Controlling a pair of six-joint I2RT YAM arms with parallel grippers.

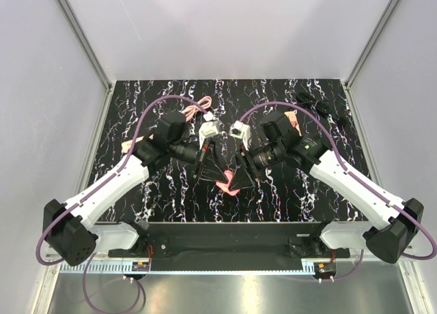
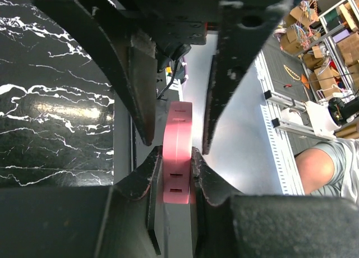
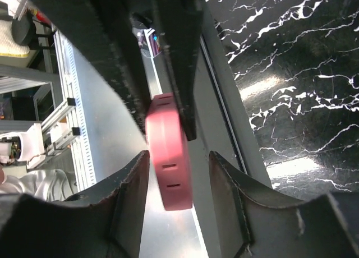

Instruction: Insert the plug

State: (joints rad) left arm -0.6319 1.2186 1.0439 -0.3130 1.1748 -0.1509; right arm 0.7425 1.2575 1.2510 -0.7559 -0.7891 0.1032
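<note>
The salmon-pink plug (image 1: 224, 185) hangs above the black marbled table (image 1: 136, 109), between both grippers at the middle. My left gripper (image 1: 216, 177) is shut on it; in the left wrist view the jaws (image 2: 175, 157) press both flat sides of the plug (image 2: 177, 140). My right gripper (image 1: 236, 179) is open around the same plug. In the right wrist view its jaws (image 3: 179, 156) stand apart on either side of the plug (image 3: 168, 168) with gaps, and the left gripper's fingers (image 3: 182, 78) clamp the plug's far end.
Two white blocks (image 1: 209, 130) (image 1: 239, 131) are part of the grippers. A coiled pink cable (image 1: 194, 109) lies at the back left and a black cable (image 1: 315, 99) at the back right. A small beige piece (image 1: 126, 147) lies at the left edge.
</note>
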